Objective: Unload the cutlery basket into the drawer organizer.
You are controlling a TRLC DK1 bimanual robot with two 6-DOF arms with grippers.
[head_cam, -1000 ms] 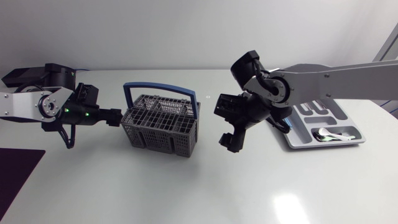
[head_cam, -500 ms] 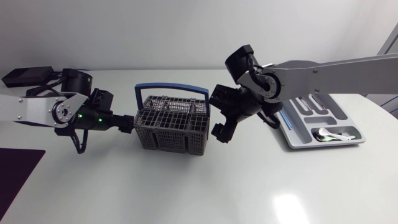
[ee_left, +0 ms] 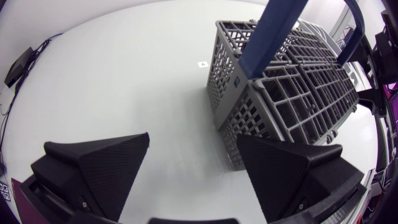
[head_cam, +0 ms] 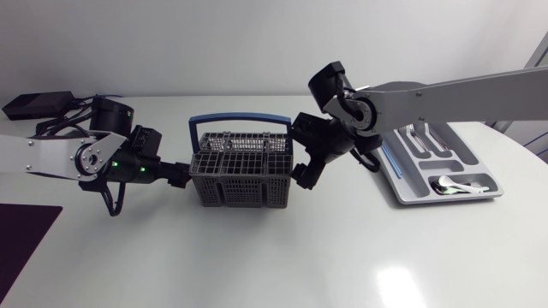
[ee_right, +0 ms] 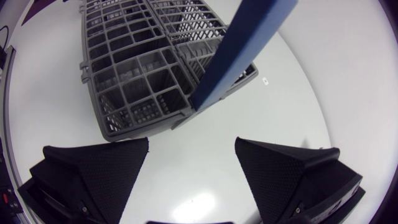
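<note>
One basket (head_cam: 244, 171), seemingly hemmed — left gripper (ee_left: 194, 142), right gripper (ee_right: 191, 142)

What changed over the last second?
The left pincer pushed the cutlery basket toward the drawer organizer, turning it square. The right pincer moved in to the basket's other end. Nothing grasped; organizer and its white spoon unmoved.

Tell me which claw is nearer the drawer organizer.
Right. The right claw is at the end of the cutlery basket that faces the drawer organizer. The left claw is at the basket's opposite end, farther away.
</note>
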